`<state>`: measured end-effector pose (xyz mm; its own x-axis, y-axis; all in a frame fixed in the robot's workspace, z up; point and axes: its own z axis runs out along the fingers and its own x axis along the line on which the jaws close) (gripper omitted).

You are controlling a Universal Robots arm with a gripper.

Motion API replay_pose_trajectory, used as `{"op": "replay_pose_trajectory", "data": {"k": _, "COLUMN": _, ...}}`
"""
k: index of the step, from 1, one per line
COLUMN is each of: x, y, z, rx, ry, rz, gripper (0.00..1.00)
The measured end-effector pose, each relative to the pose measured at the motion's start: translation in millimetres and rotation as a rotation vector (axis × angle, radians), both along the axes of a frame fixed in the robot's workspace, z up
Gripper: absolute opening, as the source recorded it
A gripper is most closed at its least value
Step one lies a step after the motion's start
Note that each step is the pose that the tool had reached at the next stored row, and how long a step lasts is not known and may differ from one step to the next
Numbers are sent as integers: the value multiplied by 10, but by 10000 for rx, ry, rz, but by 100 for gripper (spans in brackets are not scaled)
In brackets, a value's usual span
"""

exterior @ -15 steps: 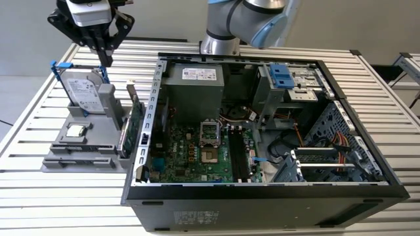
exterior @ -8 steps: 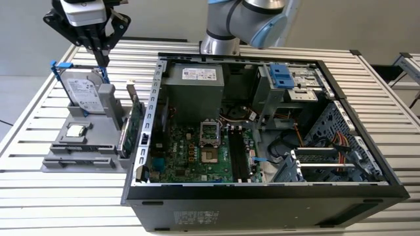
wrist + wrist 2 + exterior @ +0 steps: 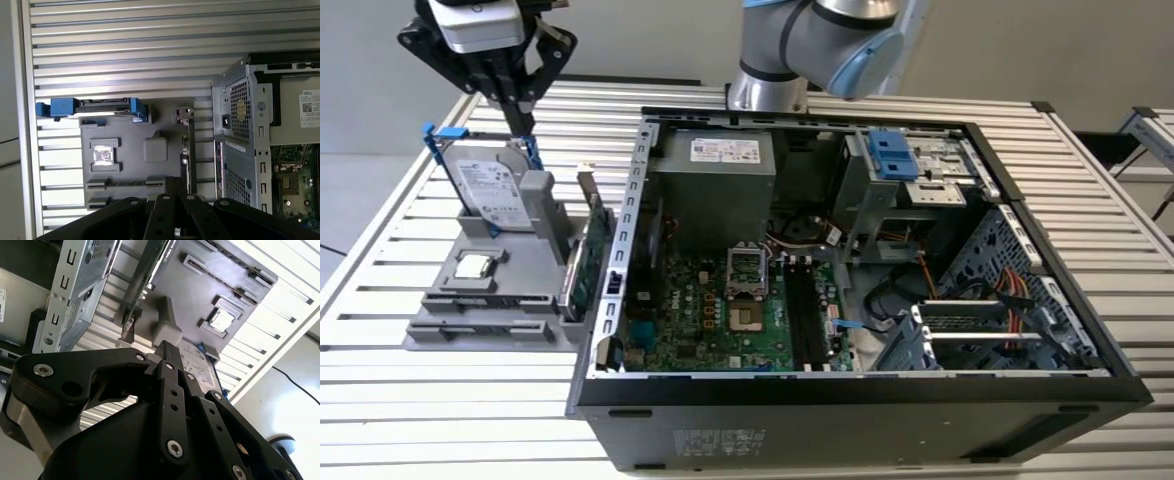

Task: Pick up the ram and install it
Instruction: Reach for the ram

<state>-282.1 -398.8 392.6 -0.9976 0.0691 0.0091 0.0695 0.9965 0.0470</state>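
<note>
Slatted white table carries an open PC case and, just beside it, a grey holder. The gripper hangs above the hard drive, jaws together. The ram sits in the holder.

One counter of pale slats carries one open computer case and one gray holder beside it. The holder bears ram, one silver hard drive, one green expansion card standing on edge, and one square processor chip. In the first wrist view, the drive carries two blue clips, one at each end. Inside the case sit one power supply, one green motherboard with one processor socket, and one blue latch. One robot arm reaches in, ending in one gripper.
</note>
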Motion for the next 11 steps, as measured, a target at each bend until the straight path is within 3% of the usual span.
{"op": "replay_pose_trajectory", "data": {"k": 11, "x": -104, "y": 0, "z": 0, "rx": 0, "ry": 2, "rz": -1, "gripper": 0}}
